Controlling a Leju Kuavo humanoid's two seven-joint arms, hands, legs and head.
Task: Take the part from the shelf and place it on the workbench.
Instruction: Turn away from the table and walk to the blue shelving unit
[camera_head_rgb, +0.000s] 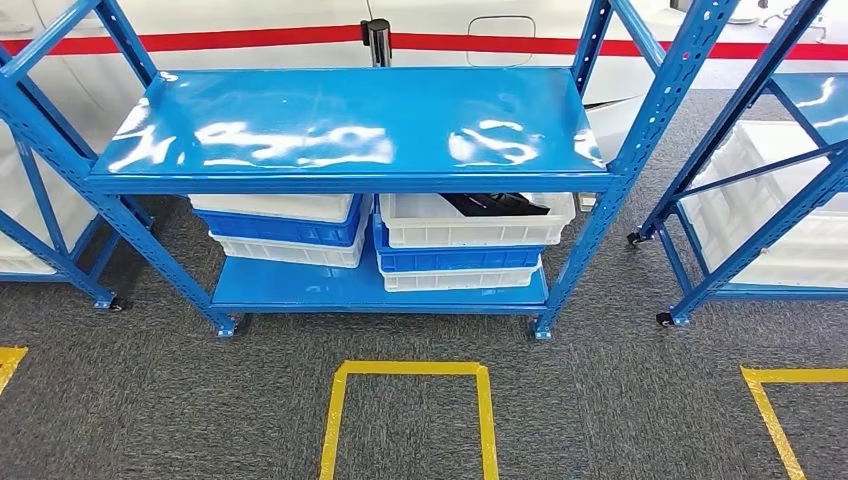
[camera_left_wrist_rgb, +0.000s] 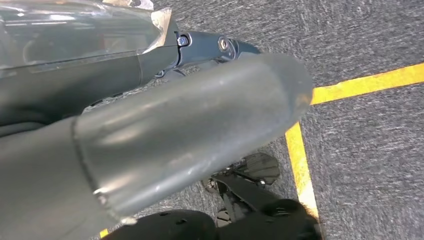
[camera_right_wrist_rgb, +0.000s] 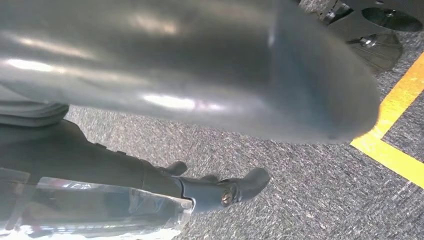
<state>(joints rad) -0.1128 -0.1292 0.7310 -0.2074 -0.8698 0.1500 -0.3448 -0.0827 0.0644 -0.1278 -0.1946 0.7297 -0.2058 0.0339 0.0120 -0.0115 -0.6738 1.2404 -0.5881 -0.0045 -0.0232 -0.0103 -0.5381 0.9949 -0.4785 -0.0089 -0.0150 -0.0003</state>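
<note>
left hand (camera_left_wrist_rgb: 165, 125) and right hand (camera_right_wrist_rgb: 190, 75) hang over carpet (camera_right_wrist_rgb: 280, 190) near yellow tape (camera_left_wrist_rgb: 365, 85); grip state of both unclear. well ahead, dark part (camera_head_rgb: 495, 204) lies in white bin (camera_head_rgb: 478, 222) under the shelf (camera_head_rgb: 350, 130) top.

part (camera_head_rgb: 495, 204): dark, mostly sunk in white bin (camera_head_rgb: 478, 230) under top shelf (camera_head_rgb: 350, 130), shape unclear | left hand (camera_left_wrist_rgb: 200, 115): fingers largely masked by thick thumb, grasp unreadable | right hand (camera_right_wrist_rgb: 200, 75): thumb blurred, fingers partly cut off | neighbouring racks cropped at edges
</note>
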